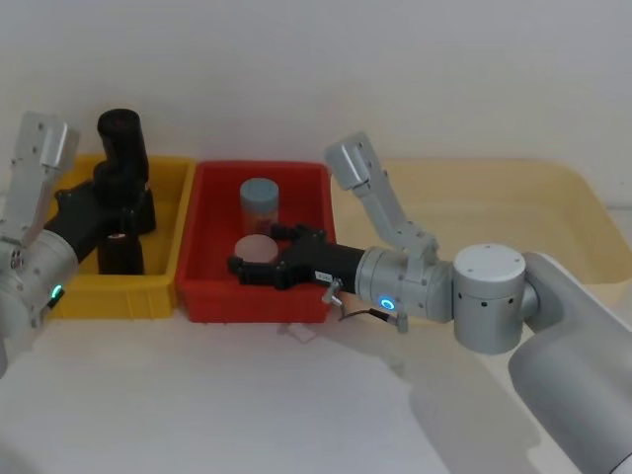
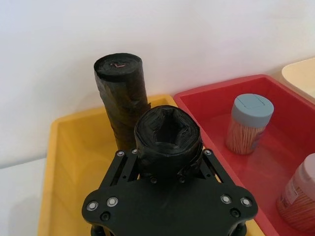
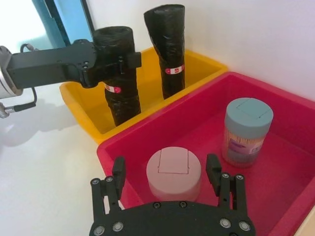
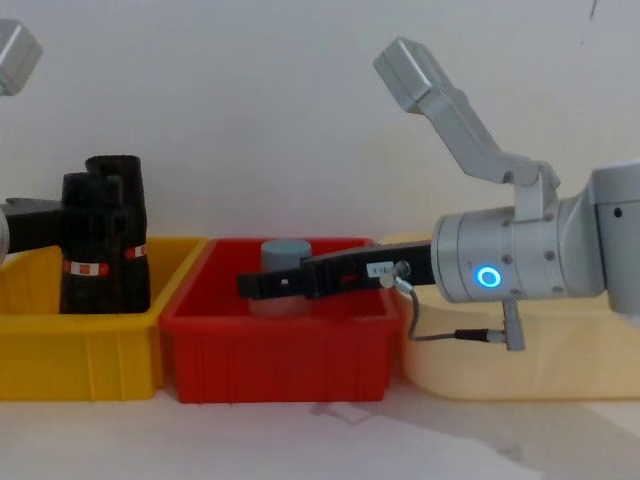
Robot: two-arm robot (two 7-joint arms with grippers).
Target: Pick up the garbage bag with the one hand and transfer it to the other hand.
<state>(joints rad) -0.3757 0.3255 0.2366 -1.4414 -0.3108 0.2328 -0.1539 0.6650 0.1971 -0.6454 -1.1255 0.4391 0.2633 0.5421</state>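
Bag (image 3: pixel 119 101): upright in the yellow bin (image 4: pixel 80 350), clamped in the left pincer (image 3: pixel 117 60). The fingers are closed round its upper part, above the red-and-white label. Cannot tell whether the base is off the bin floor.

Twin roll (image 3: pixel 167 44): just beyond the held bag as seen from the left pincer, close to it. Contact cannot be judged.

Right pincer (image 3: pixel 165 169): over the red bin (image 1: pixel 227 301), fingers spread wide, holding nothing. The pink canister (image 3: pixel 173 177) stands between the fingers with a gap on each side. The blue-capped canister (image 3: pixel 247 130) stands farther on, past the fingertips.

Step in hand, as judged: the grasp is made; lift and handover are not yet done.

To do it well:
- Raise the bag straight up until its base clears the bin wall, so that it neither drags on the twin roll nor tips it.
- Keep the clamp firm. Soft rolled plastic probably gives under the fingers and may slip.
- Bring the right pincer up and away from the pink canister before the two meet.
- Present the free lower part, below the label, to the open right pincer.
- Release the left only after the right has closed.
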